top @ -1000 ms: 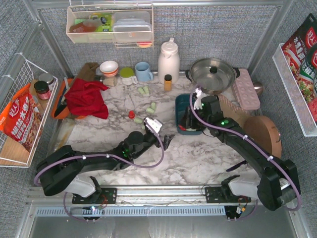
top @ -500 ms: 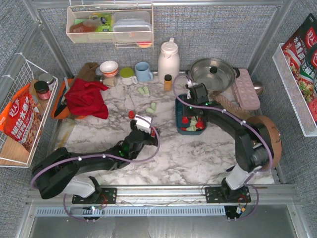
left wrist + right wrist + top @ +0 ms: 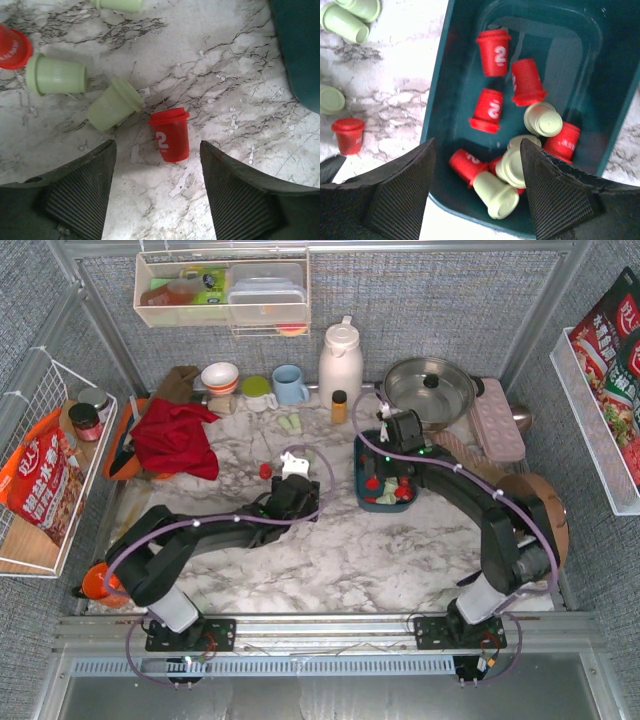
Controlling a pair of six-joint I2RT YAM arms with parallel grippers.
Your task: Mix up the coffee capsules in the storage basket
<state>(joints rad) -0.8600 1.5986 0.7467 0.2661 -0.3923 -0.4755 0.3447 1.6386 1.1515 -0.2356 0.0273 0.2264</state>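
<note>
The dark teal storage basket [image 3: 362, 455] [image 3: 445, 95] holds several red and pale green coffee capsules [image 3: 490, 50], heaped toward its near corner. My right gripper [image 3: 388, 462] [image 3: 477, 142] hangs open just above that heap, with nothing between its fingers. Loose capsules lie on the marble to the left: a red one marked 2 [image 3: 171, 136], several green ones [image 3: 56, 76] [image 3: 114, 104] and another red one [image 3: 265, 470]. My left gripper [image 3: 296, 455] [image 3: 157, 146] is open and low over the table, with the red capsule marked 2 just ahead of its fingertips. It touches nothing.
Along the back stand a white thermos [image 3: 340, 360], a small amber bottle [image 3: 339, 405], a steel pot [image 3: 430, 390], a blue mug [image 3: 290, 385] and a pink tray [image 3: 497, 418]. A red cloth [image 3: 178, 438] lies at the left and a round wooden board [image 3: 535, 510] at the right.
My left arm has reached down to the loose capsules. My right arm was already over the basket a second ago and has moved a little lower there since.
</note>
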